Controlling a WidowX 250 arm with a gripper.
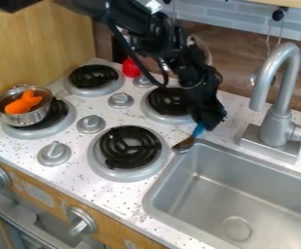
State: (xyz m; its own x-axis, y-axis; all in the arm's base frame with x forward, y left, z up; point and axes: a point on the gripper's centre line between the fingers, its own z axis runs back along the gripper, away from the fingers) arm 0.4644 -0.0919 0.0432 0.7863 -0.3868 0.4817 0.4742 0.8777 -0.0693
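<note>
The black gripper (206,124) hangs over the counter between the back right burner and the sink's upper left corner, shut on the blue handle of a spoon (184,144). The spoon's brownish bowl points down and left, close to the sink rim and the right side of the front right burner (130,152). Part of the handle is hidden by the gripper. Whether the bowl rests on the counter, I cannot tell.
A metal pot (26,118) with an orange object (24,102) inside stands on the front left burner. Behind the knobs is a red object (131,68). The sink (159,187) and tall faucet (279,97) are at the right.
</note>
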